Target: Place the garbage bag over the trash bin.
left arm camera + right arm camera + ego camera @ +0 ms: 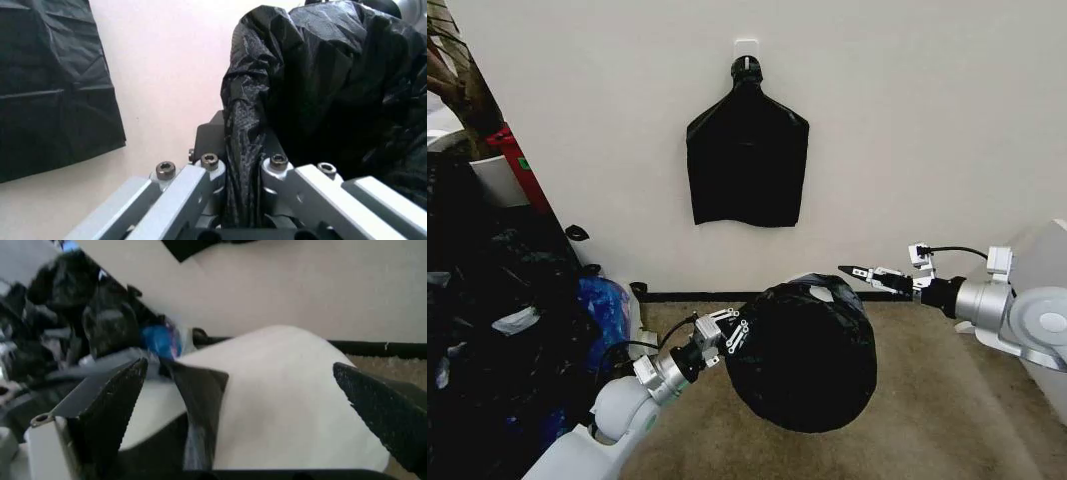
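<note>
Thin, glossy black plastic garbage bag draped over small round cream-white plastic trash bin, centre of the head view on the carpet, bare patch of bin at 12 o'clock. Left gripper at the bag's 9 o'clock, clenched on a fold of film. Right gripper at 1 o'clock, spread wide, fingers straddling the bare bin wall, touching nothing.

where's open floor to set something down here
Bare carpet lies between the bagged trash bin and the right arm's base, below the right end effector. The left side is crowded: a heap of bags beside the left end effector.
</note>
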Available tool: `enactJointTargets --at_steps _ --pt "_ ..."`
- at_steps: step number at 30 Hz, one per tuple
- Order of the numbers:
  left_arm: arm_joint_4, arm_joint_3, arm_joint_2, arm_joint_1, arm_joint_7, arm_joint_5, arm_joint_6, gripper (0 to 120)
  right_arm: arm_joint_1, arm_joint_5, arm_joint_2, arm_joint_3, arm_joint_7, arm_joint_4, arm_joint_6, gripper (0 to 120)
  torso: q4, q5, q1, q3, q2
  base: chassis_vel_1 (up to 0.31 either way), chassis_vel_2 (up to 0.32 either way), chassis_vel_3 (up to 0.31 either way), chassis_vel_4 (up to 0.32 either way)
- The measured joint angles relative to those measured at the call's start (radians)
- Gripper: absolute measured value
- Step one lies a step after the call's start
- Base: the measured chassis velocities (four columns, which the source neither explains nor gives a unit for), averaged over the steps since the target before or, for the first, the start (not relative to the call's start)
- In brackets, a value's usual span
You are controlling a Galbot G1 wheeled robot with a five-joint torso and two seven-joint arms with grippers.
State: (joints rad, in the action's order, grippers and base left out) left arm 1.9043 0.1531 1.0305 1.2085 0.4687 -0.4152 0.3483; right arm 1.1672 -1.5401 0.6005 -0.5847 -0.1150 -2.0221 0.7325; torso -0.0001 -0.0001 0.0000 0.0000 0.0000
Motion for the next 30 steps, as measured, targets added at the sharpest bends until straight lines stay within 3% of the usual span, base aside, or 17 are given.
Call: enactJointTargets --at_steps 30 --pt "0.095 0.006 -0.024 0.044 0.013 -0.037 -0.019 4 -0.055 0.11 0.036 0.101 -0.008 0.098 -0.047 100 0.0 0.0002 0.0 0.0 0.0 0.0 0.0 0.0 0.0"
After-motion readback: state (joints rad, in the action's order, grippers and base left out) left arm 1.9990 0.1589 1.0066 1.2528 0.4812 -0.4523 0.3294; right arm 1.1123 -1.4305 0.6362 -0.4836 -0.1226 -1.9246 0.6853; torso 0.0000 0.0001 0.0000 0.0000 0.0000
